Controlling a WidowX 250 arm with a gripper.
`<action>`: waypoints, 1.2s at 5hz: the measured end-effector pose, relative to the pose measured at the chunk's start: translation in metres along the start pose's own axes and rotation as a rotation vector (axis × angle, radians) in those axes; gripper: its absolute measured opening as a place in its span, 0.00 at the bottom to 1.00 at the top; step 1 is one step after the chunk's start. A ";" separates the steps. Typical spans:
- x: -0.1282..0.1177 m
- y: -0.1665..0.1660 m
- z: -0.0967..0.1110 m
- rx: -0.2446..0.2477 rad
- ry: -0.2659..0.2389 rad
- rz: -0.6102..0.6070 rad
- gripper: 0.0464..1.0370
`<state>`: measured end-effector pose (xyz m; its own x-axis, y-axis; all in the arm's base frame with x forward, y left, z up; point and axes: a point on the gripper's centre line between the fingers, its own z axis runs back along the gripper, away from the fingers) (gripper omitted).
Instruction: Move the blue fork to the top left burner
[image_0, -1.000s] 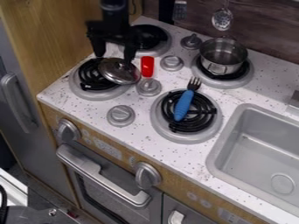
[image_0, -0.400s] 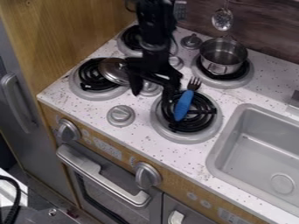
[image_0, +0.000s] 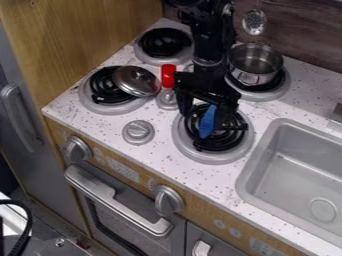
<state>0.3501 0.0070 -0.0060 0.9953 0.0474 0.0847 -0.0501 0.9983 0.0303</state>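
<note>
On the burner (image_0: 182, 144), the fork (image_0: 207, 123) lies under the pincer (image_0: 210, 118).

camera view | high, front side | slants down toward counter (image_0: 207, 175) and sink (image_0: 300, 170) | moderately near

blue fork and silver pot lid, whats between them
In the camera view, between the blue fork and the silver lid come a grey knob, nearer the lid, and one finger of the gripper, nearer the fork.
</note>
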 end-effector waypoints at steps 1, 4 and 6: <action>0.006 0.000 -0.010 0.008 0.016 0.021 0.96; 0.021 0.016 -0.036 0.063 0.046 0.063 0.93; 0.020 0.018 -0.037 0.073 0.046 0.053 0.39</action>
<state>0.3718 0.0271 -0.0406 0.9938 0.1034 0.0419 -0.1071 0.9893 0.0995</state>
